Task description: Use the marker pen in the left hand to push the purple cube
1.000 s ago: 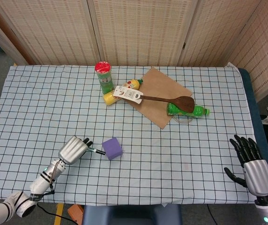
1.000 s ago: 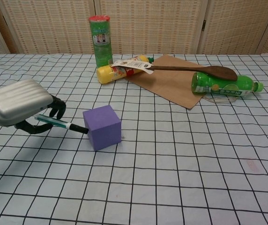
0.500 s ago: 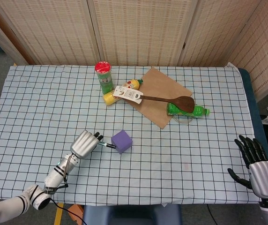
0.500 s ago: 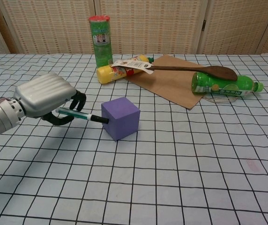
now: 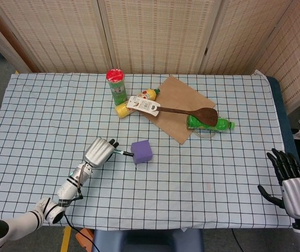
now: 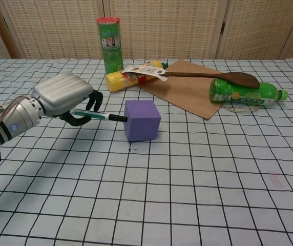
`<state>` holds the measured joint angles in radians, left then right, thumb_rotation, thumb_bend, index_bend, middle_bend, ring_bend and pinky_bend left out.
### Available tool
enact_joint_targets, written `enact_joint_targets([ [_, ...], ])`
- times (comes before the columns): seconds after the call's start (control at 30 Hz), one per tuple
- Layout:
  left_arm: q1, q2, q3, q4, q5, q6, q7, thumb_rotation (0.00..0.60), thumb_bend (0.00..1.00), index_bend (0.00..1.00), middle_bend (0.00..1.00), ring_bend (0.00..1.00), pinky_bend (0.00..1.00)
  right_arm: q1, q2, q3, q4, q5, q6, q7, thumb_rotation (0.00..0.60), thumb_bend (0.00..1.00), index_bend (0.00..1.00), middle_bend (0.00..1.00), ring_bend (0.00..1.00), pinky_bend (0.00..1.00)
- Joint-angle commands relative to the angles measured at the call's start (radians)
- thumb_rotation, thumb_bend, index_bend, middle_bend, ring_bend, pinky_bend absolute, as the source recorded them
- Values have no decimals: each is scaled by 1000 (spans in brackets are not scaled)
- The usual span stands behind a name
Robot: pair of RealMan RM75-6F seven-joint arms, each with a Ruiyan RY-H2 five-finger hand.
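Covering the table, checked cloth (image 5: 218,168), woven screens (image 5: 155,31) behind, left hand (image 6: 67,95) gripping marker pen (image 6: 98,116), right hand (image 5: 291,184) spread empty.

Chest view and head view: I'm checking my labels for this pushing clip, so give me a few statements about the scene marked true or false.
1. The left hand holds the marker pen. True.
2. The pen's tip meets the purple cube. True.
3. The green bottle stands upright. False: it lies on its side.
4. The right hand holds the wooden spoon. False: it holds nothing, with its fingers apart, at the table's near right edge.
5. The red-lidded can stands upright. True.
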<state>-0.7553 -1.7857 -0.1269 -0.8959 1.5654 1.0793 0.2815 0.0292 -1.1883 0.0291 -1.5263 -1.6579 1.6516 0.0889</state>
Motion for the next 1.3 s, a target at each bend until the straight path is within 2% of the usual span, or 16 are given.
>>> enact_joint_targets([
  [0.03, -28, -33, -3, 53, -5, -15, -29, 600, 631, 826, 849, 837, 1000, 3, -1, 3, 1, 8, -8, 0, 600, 129, 0, 0, 0, 0],
  [0.43, -119, -151, -13, 236, -2, -27, -120, 600, 632, 825, 849, 837, 1000, 5, 4, 22, 3, 42, -21, 13, 600, 129, 0, 0, 0, 0],
  [0.8, -197, -217, -20, 289, -5, -48, -136, 600, 630, 824, 849, 836, 1000, -1, 19, 26, 0, 49, -16, 37, 600, 129, 0, 0, 0, 0],
  [1.3, -283, -313, -29, 481, -37, -111, -198, 600, 630, 824, 849, 837, 1000, -10, 33, 41, 5, 77, -12, 58, 600, 129, 0, 0, 0, 0],
])
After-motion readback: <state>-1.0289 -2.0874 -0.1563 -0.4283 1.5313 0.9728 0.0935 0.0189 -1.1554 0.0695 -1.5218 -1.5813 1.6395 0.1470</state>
